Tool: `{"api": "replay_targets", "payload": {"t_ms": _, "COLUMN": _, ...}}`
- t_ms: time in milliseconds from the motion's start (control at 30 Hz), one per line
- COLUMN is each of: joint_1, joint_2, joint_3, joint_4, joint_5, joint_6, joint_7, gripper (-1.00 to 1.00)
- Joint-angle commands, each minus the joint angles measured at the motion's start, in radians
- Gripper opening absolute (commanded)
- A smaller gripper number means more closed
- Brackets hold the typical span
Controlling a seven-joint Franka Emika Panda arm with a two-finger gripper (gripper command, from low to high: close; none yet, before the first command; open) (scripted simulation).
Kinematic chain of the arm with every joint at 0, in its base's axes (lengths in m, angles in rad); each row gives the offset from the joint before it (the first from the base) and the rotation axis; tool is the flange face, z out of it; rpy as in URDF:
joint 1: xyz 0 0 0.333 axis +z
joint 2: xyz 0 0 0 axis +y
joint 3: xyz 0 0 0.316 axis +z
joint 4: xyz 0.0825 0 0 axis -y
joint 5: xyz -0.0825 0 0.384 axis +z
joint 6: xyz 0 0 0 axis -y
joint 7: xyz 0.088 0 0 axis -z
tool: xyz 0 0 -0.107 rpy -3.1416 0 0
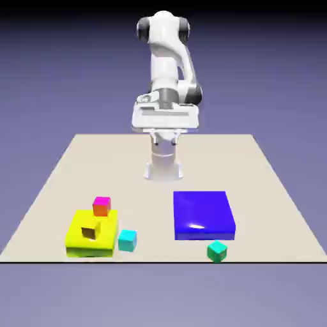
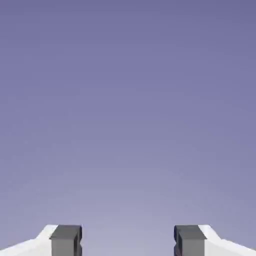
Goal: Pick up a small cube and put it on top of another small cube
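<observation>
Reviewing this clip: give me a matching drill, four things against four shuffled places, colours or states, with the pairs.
Things
1. cyan cube
2. magenta-topped cube
3. teal cube
4. gripper

Descriptions
A. open, nothing between its fingertips
B. nearer the camera than the blue block
C. has orange-red on its side
D. beside the yellow block, on the exterior view's right

Pairs: 1-D, 2-C, 3-B, 4-A

cyan cube [image 1: 128, 241] (snug) beside yellow block [image 1: 106, 244]
</observation>
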Motion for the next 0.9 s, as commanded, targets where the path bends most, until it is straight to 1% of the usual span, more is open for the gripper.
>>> {"api": "replay_targets", "payload": {"t_ms": 0, "joint_1": 0.012, "joint_2": 0.036, "joint_3": -0.012, "joint_4": 0.02, "joint_5": -0.029, "joint_6": -0.027, "joint_7": -0.021, "gripper": 0.0}}
{"api": "replay_targets", "payload": {"t_ms": 867, "joint_1": 0.328, "joint_2": 0.978, "joint_3": -0.321, "joint_4": 0.537, "joint_5": -0.791, "joint_6": -0.74, "joint_7": -0.575, "gripper": 0.0}}
